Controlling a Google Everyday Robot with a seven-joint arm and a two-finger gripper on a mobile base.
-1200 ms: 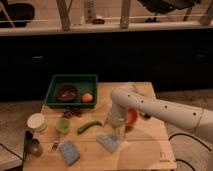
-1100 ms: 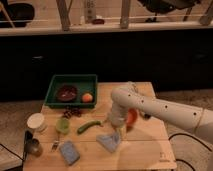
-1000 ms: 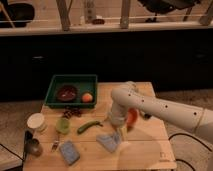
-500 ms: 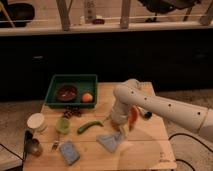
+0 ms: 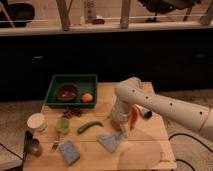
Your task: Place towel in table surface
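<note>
The towel [image 5: 111, 141], a light blue-grey cloth, lies crumpled flat on the wooden table [image 5: 145, 152] near its front middle. My gripper [image 5: 123, 129] hangs from the white arm [image 5: 160, 102] that reaches in from the right. It sits just above and to the right of the towel, close to the towel's upper right corner. I cannot tell whether it still touches the cloth. An orange-coloured part or object [image 5: 134, 116] shows right beside the gripper.
A green tray [image 5: 53, 86] at the back left holds a dark bowl [image 5: 66, 93] and an orange [image 5: 87, 97]. A green vegetable [image 5: 90, 126], blue sponge [image 5: 70, 152], white cup [image 5: 36, 121], green cup [image 5: 63, 125], metal cup [image 5: 33, 146] and fork [image 5: 55, 145] lie to the left.
The arm and gripper have shifted slightly to the right and up, away from the towel. The towel stays where it lay on the table.
</note>
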